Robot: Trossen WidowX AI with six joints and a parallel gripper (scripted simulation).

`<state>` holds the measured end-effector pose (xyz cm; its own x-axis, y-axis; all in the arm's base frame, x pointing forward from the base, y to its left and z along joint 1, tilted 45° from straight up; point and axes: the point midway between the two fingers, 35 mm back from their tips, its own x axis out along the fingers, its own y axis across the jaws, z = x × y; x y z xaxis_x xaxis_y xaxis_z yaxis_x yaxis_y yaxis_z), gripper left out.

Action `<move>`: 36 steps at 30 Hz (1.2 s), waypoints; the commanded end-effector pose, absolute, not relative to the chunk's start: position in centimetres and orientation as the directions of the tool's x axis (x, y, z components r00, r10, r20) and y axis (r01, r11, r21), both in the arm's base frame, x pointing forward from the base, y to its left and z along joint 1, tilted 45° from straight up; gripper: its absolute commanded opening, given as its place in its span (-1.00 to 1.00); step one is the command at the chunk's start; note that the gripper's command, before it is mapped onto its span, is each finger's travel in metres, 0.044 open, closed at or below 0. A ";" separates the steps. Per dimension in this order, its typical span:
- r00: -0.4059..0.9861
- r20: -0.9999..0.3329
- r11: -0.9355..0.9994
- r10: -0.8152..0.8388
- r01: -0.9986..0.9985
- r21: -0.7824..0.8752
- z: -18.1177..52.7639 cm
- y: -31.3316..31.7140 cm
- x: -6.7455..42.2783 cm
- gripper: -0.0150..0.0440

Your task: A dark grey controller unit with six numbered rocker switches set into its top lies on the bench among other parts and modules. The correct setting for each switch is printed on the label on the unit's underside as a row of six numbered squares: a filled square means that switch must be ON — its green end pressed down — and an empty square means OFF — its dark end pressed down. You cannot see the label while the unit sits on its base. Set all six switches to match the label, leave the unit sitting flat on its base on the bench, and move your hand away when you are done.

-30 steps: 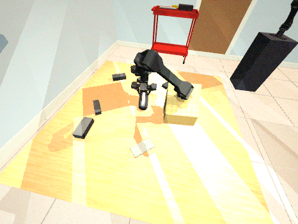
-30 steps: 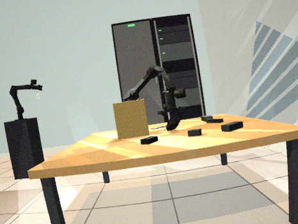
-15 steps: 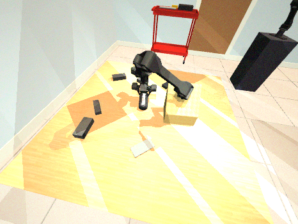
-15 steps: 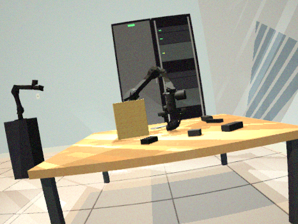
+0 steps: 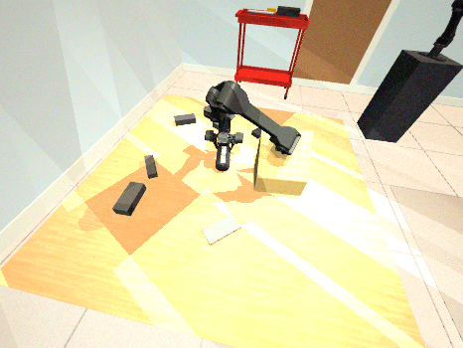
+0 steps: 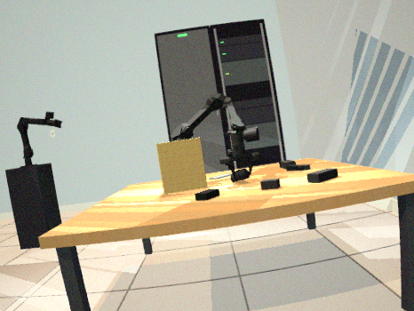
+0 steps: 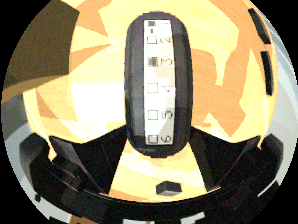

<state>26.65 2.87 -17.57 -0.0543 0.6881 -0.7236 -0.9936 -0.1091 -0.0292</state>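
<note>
Pincer [image 5: 223, 160] pinching the unit [image 7: 158, 86], resting on the bench [image 5: 278, 259], label [image 7: 158, 83] turned toward the wrist camera. Tan box [image 5: 283, 164] just beside; dark modules [image 5: 129, 198] well apart.
</note>
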 end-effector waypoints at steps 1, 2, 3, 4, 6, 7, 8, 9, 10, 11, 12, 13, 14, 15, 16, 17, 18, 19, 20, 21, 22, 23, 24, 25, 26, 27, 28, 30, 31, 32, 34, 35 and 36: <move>-0.056 -0.715 -0.106 0.696 -0.994 -0.026 -17.8 3.3 26.6 0.65; -0.056 -0.715 -0.106 0.696 -0.994 -0.026 -17.9 3.3 26.6 0.65; -0.056 -0.715 -0.106 0.696 -0.994 -0.026 -17.9 3.4 26.6 0.65; -0.056 -0.715 -0.106 0.697 -0.994 -0.026 -18.0 3.4 26.6 0.65; -0.056 -0.715 -0.106 0.697 -0.994 -0.026 -18.1 3.5 26.6 0.65; -0.056 -0.715 -0.106 0.697 -0.994 -0.026 -18.2 3.5 26.6 0.65; -0.056 -0.715 -0.106 0.697 -0.994 -0.026 -18.3 3.6 26.6 0.65; -0.056 -0.715 -0.106 0.697 -0.994 -0.026 -18.3 3.6 26.6 0.65; -0.056 -0.715 -0.106 0.697 -0.994 -0.026 -18.4 3.6 26.6 0.65; -0.056 -0.715 -0.106 0.697 -0.994 -0.026 -18.5 3.7 26.6 0.65; -0.056 -0.715 -0.106 0.697 -0.994 -0.026 -18.5 3.7 26.6 0.65; -0.056 -0.715 -0.106 0.697 -0.994 -0.026 -18.6 3.8 26.6 0.65; -0.056 -0.715 -0.106 0.697 -0.994 -0.026 -18.7 3.8 26.6 0.65; -0.056 -0.715 -0.106 0.697 -0.994 -0.026 -18.8 3.9 26.6 0.65; -0.056 -0.715 -0.106 0.697 -0.994 -0.026 -18.8 3.9 26.6 0.65; -0.056 -0.715 -0.106 0.697 -0.994 -0.026 -18.9 3.9 26.6 0.65; -0.056 -0.715 -0.106 0.697 -0.994 -0.026 -19.0 4.0 26.6 0.65; -0.056 -0.715 -0.106 0.697 -0.994 -0.026 -19.0 4.0 26.5 0.65; -0.056 -0.715 -0.106 0.697 -0.994 -0.026 -19.0 4.0 26.5 0.65; -0.056 -0.715 -0.106 0.697 -0.994 -0.026 -19.1 4.1 26.5 0.65; -0.056 -0.715 -0.106 0.697 -0.994 -0.026 -19.1 4.1 26.5 0.65; -0.056 -0.715 -0.106 0.697 -0.994 -0.026 -19.1 4.1 26.5 0.65; -0.056 -0.715 -0.106 0.697 -0.994 -0.026 -19.1 4.1 26.5 0.65; -0.056 -0.716 -0.107 0.696 -0.994 -0.026 -19.1 4.1 26.5 0.65; -0.056 -0.717 -0.108 0.695 -0.994 -0.026 -19.1 4.0 26.5 0.65; -0.056 -0.718 -0.108 0.694 -0.994 -0.027 -19.1 4.0 26.5 0.65; -0.056 -0.720 -0.109 0.692 -0.994 -0.027 -19.1 3.9 26.5 0.65; -0.056 -0.722 -0.111 0.689 -0.993 -0.028 -19.1 3.8 26.5 0.65; -0.058 -0.723 -0.112 0.688 -0.993 -0.028 -19.2 3.9 26.5 0.74; -0.058 -0.723 -0.112 0.688 -0.993 -0.028 -19.2 3.9 26.5 0.83; -0.058 -0.723 -0.112 0.688 -0.993 -0.028 -19.2 3.9 26.5 1.00; -0.058 -0.723 -0.112 0.688 -0.993 -0.028 -19.2 3.9 26.5 1.00; -0.058 -0.723 -0.112 0.688 -0.993 -0.028 -19.2 3.9 26.5 1.00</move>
